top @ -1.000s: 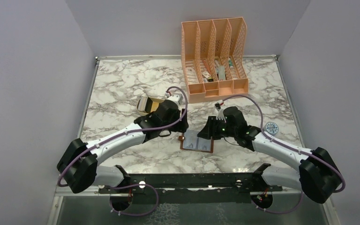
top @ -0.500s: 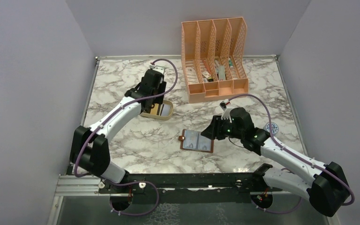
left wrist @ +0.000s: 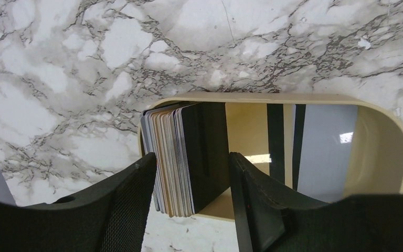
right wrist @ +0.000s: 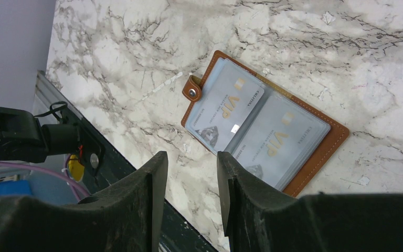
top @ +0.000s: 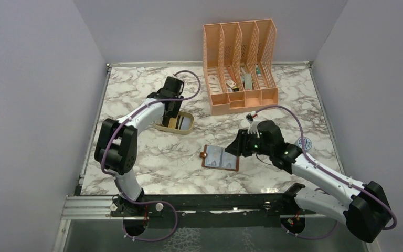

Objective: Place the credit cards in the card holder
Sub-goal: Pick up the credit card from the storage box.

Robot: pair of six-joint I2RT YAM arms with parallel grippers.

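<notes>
The card holder (top: 220, 157) lies open on the marble, brown leather with a snap tab, and each of its two shiny pockets shows a pale VIP card (right wrist: 262, 123). A stack of credit cards (left wrist: 173, 157), pale, gold-toned and dark, stands on edge at the left end of the small beige tray (left wrist: 388, 136). A pale card (left wrist: 325, 152) lies flat in the tray. My left gripper (left wrist: 191, 199) is open and empty, its jaws straddling the near end of the stack; it hovers over the tray in the top view (top: 172, 109). My right gripper (right wrist: 191, 194) is open and empty beside the holder's right edge (top: 240, 147).
A tall peach four-slot organiser (top: 240, 65) with small items stands at the back. A round blue sticker (top: 304, 143) lies on the right. A black rail (top: 215, 202) runs along the near table edge.
My left arm has swung from beside the card holder back and left to the beige tray and has come down over the card stack. My right gripper has barely moved.
</notes>
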